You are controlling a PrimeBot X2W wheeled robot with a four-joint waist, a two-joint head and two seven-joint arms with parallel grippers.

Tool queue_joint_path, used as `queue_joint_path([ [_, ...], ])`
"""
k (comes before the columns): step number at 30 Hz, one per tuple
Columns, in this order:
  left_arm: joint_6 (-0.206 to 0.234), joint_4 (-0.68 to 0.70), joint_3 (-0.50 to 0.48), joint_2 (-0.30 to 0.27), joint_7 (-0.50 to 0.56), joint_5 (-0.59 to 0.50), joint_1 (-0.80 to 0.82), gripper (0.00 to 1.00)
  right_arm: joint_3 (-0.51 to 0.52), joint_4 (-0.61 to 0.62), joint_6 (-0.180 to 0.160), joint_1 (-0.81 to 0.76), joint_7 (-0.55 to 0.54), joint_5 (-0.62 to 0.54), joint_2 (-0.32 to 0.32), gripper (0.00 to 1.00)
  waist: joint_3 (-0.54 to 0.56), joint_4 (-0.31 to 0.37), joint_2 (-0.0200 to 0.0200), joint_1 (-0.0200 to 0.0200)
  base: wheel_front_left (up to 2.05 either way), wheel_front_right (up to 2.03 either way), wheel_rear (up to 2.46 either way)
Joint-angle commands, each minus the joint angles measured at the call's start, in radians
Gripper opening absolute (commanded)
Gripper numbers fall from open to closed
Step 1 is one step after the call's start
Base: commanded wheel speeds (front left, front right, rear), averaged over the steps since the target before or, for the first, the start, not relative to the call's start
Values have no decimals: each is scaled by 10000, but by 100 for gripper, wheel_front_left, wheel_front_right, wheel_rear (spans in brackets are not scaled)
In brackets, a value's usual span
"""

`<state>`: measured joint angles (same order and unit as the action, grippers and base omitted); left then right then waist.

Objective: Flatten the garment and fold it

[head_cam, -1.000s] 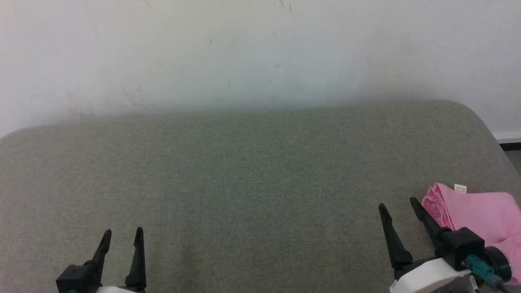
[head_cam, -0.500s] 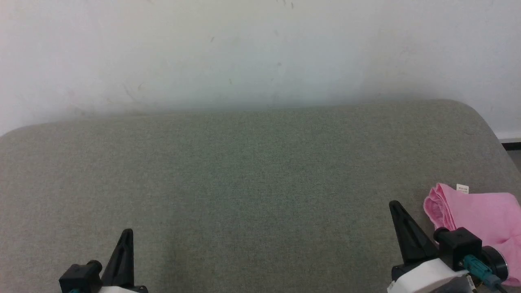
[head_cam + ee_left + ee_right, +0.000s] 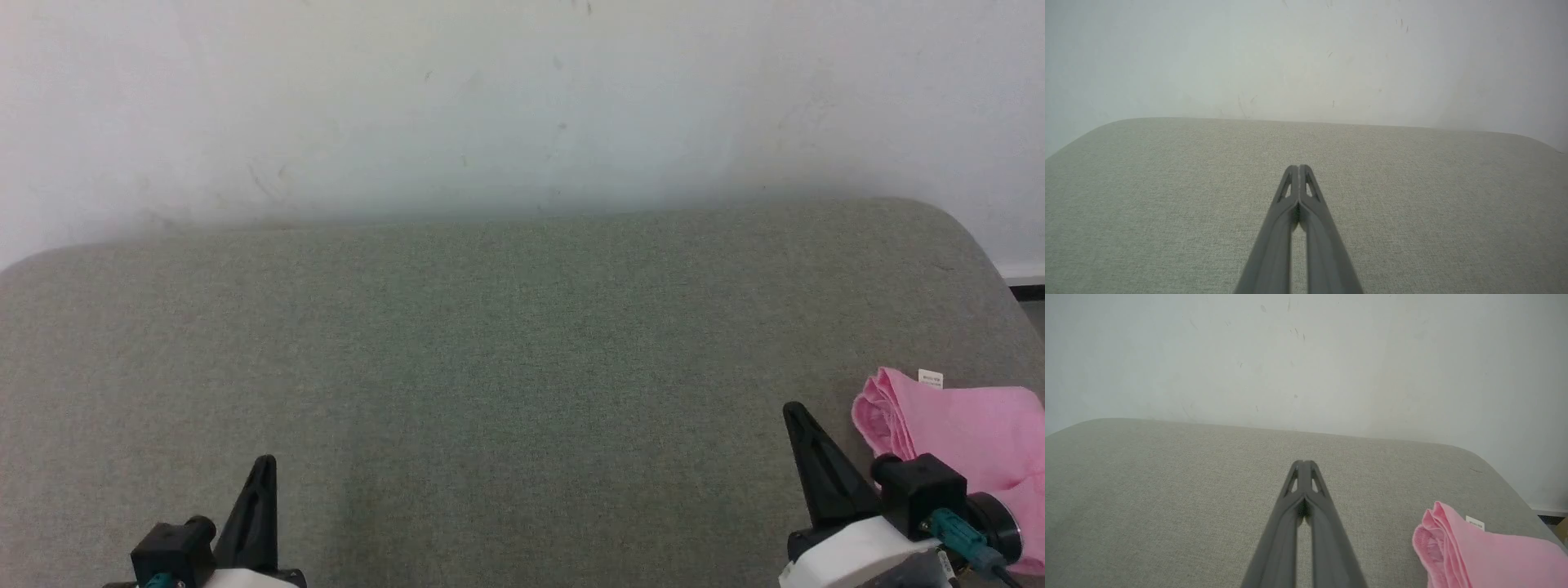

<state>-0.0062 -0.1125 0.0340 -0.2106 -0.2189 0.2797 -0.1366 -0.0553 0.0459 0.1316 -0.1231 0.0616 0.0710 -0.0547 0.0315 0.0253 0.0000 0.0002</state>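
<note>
garment (image 3: 971, 425), grey cushion (image 3: 490, 343), white wall (image 3: 490, 98)

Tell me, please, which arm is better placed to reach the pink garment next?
Right. The garment lies bunched at the right edge of the grey surface, beside the right end effector; the left end effector sits across at the lower left. Both are shut, so the right must open first.

Before me lies a grey-green fabric cushion (image 3: 490, 343), its far corners rounded. Behind its far edge stands a white wall (image 3: 522, 98), scuffed with small dark marks. Past the far right corner I see a pale skirting (image 3: 1016, 272) above a dark strip and a bit of floor (image 3: 1035, 318). The light is soft and even; a faint shadow lies along the wall's foot.
</note>
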Motion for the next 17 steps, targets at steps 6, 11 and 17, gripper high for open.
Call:
queue_joint_path([
  [6,15,133,-57,143,167,-300,247,0,56,-61,-2,224,-62,-85,9,0,-20,-16,0,-1,0,0,0],
  [11,17,183,-72,217,269,-426,303,0,81,-81,-2,275,-90,-116,11,0,-35,-28,0,-1,0,0,0],
  [17,20,243,-89,305,391,-577,371,0,111,-105,-3,336,-123,-154,13,0,-53,-42,0,-1,0,0,0],
])
